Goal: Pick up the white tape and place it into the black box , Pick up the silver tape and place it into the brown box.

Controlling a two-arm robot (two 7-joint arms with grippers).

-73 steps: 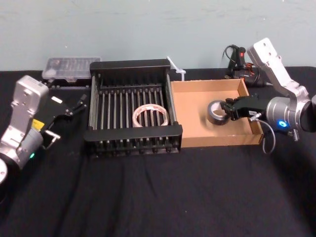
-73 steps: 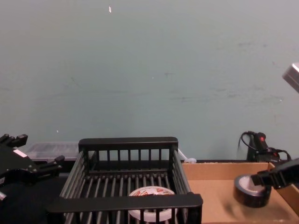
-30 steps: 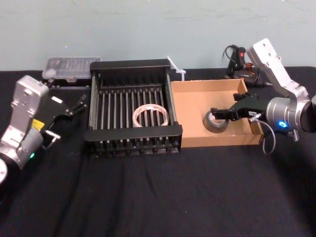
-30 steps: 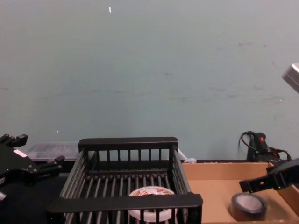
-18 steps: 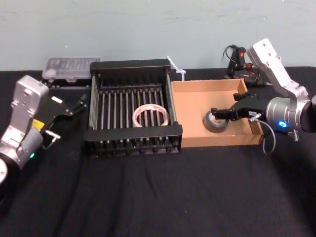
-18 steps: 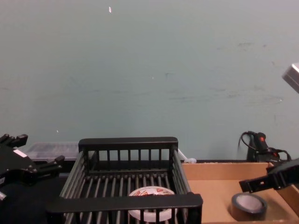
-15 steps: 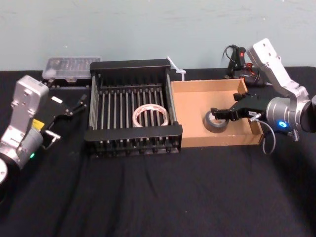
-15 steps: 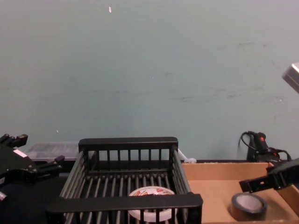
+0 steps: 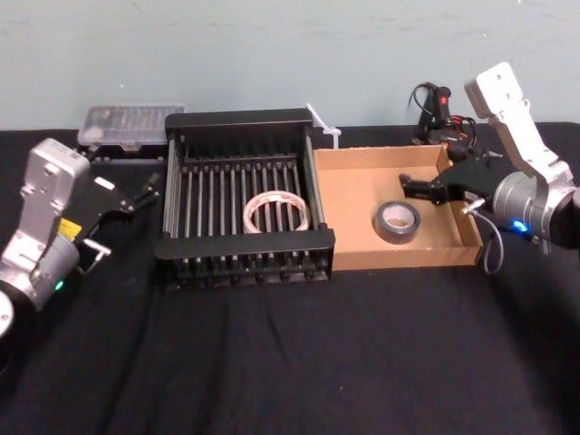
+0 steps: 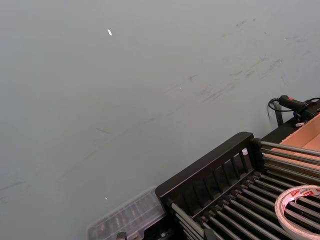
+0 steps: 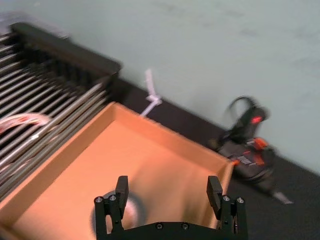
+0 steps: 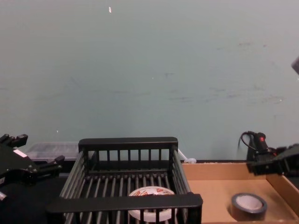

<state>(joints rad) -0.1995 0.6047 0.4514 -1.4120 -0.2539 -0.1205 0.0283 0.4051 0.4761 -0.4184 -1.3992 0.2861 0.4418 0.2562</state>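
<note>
From my remote station I counted 2 tape rolls, 2 containers and 2 grippers on the black table (image 9: 299,362). The 1 white tape (image 9: 276,213) lay flat on the slatted floor of the black box (image 9: 245,120), toward that basket's 4 o'clock corner; the chest view showed it just behind the near rim, red print on its face. The 1 silver tape (image 9: 397,221) lay flat on the floor of the brown box (image 9: 362,170), near the tray's middle and a little toward 5 o'clock, touching none of the 4 low walls. The 2 containers sat side by side, the basket at 9 o'clock of the tray, their facing walls touching or nearly so. The right gripper (image 9: 419,191) hung above the tray at about 1 o'clock of the silver roll, clear of it, its 2 fingers (image 11: 121,188) spread wide with nothing between them. The left gripper (image 9: 145,190) was parked at 9 o'clock of the basket, its 2 fingers apart and empty. Beyond the basket at 11 o'clock I saw 1 clear plastic case (image 9: 130,123), and beyond the tray at 1 o'clock 1 black tool with red parts and a cable (image 9: 439,113).
</note>
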